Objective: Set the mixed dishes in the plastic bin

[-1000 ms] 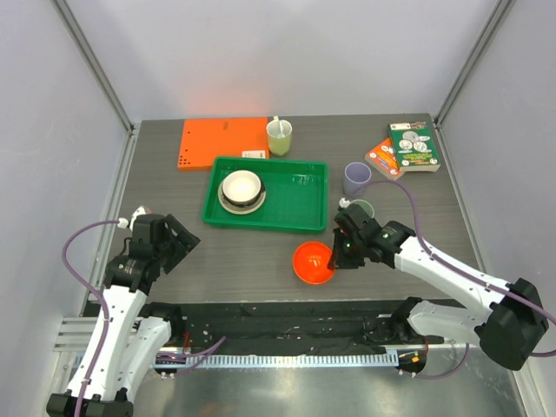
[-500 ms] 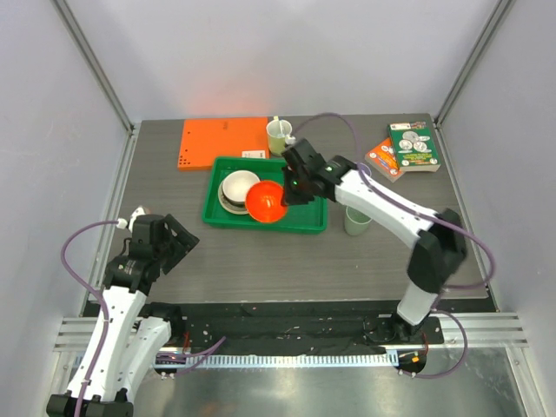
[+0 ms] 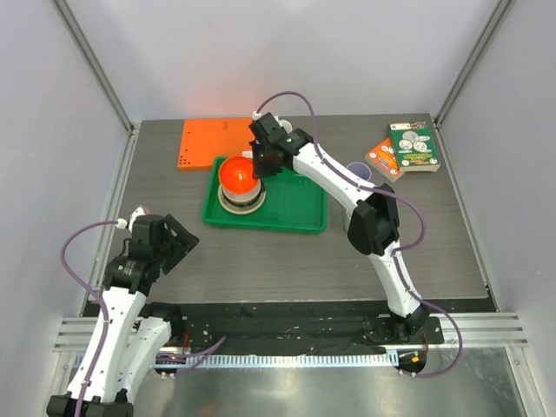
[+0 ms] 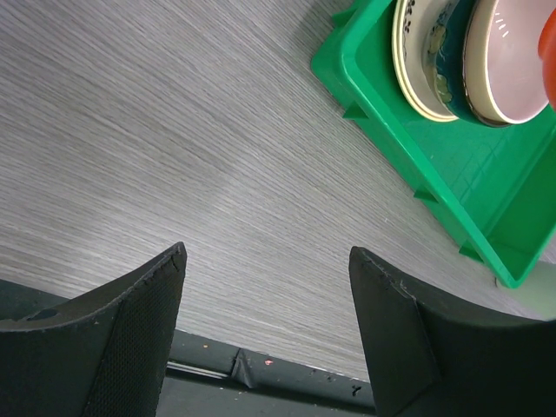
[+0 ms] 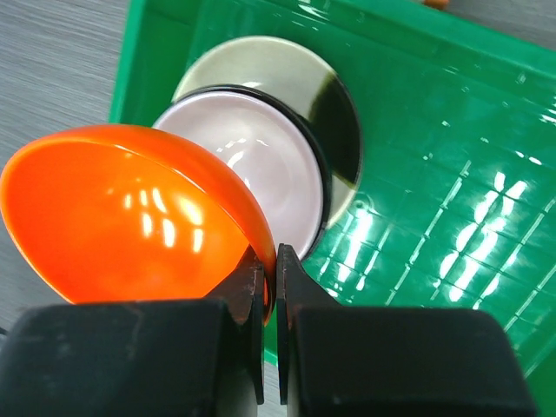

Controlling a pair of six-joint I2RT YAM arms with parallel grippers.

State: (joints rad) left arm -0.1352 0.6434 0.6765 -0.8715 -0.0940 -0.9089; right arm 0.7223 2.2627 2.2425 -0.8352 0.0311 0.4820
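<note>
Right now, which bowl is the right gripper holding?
The orange-red bowl, pinched at its rim by the right gripper; the white bowl sits free on a plate in the green bin.

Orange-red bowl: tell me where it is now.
Top view: the right gripper pinches the orange-red bowl over the stacked white bowl and plate at the left end of the green plastic bin.

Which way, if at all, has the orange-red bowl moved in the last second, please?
Yes. The right end effector carried the orange-red bowl from the table before the green bin to above the white bowl inside.
</note>
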